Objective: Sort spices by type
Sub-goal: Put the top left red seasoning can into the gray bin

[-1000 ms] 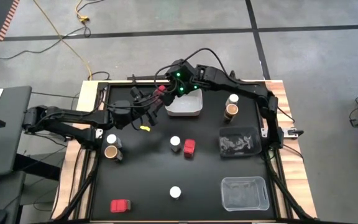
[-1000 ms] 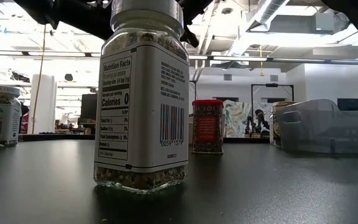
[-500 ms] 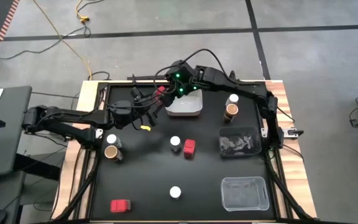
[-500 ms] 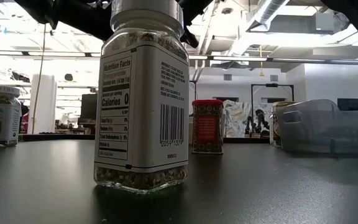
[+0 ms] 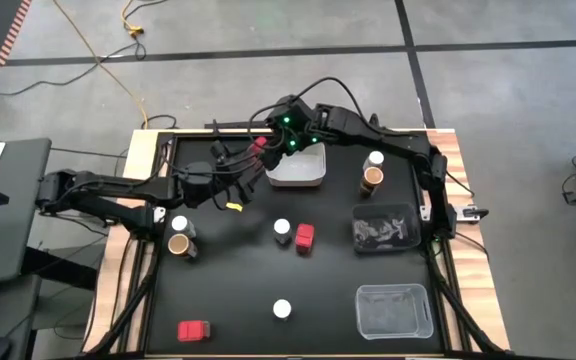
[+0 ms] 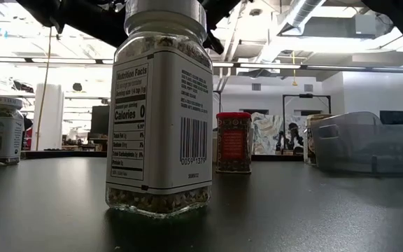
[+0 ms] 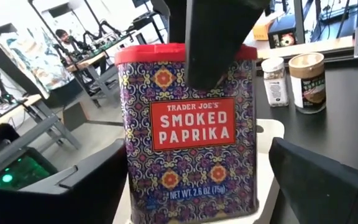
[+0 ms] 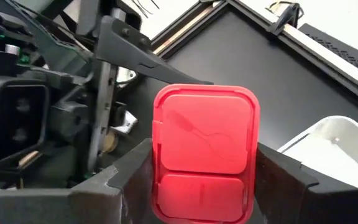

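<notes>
Beside the white bin (image 5: 297, 169), the right gripper (image 8: 204, 186) clasps a red paprika box (image 7: 191, 130) while the left gripper (image 7: 191, 180) stands released around it, with most spices left scattered, unsorted.

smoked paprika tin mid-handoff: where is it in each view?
High: paprika tin shows as a red speck between the two pincers, at the white bin's back-left corner.
Low: not identifiable; the arms overhead are cut off.
Left wrist: centre, label facing the camera, the right pincer's finger over its lid.
Right wrist: centre, red lid seen from above.
Shared landmark: the white bin.
</notes>
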Robot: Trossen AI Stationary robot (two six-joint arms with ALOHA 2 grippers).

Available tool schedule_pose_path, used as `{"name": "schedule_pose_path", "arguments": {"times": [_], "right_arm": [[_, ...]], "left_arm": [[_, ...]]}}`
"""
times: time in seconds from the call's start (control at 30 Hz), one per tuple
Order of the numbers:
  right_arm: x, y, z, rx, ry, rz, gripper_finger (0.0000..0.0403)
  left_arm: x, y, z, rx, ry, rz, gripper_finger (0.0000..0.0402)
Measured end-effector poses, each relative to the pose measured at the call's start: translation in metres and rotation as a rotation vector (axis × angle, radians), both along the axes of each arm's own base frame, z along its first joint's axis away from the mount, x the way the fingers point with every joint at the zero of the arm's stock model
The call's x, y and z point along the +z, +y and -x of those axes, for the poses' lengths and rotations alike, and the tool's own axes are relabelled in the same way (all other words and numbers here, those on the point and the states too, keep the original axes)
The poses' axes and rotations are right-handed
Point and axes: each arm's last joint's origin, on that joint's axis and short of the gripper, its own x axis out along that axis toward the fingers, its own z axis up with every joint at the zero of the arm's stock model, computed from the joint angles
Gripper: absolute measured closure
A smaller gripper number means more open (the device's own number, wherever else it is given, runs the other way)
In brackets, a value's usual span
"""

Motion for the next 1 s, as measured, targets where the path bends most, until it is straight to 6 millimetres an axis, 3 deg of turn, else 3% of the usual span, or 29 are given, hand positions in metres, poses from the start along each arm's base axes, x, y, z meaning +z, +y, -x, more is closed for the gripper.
{"name": "schedule_pose_path", "arguments": {"times": [0.33, 0.5, 0.77, 0.9, 1.0], "right_arm": [[-0.007, -0.011, 0.016, 0.042, 0.148, 0.040, 0.0153], [-0.016, -0.019, 0.033, 0.128, 0.317, 0.077, 0.0153], [-0.021, -0.066, 0.061, 0.261, 0.379, 0.130, 0.0153], [-0.037, -0.095, 0.077, 0.344, 0.362, 0.111, 0.0153], [-0.052, -0.106, 0.083, 0.414, 0.363, 0.118, 0.0153]], "left_arm": [[0.017, -0.002, 0.014, 0.011, -0.101, 0.021, 0.0030], [0.024, -0.003, 0.024, 0.029, -0.152, 0.063, 0.0030], [0.015, -0.004, 0.031, 0.055, -0.139, 0.215, 0.0030], [0.010, -0.003, 0.031, 0.069, -0.138, 0.269, 0.0030], [0.009, -0.001, 0.032, 0.111, -0.181, 0.324, 0.0030]]}}
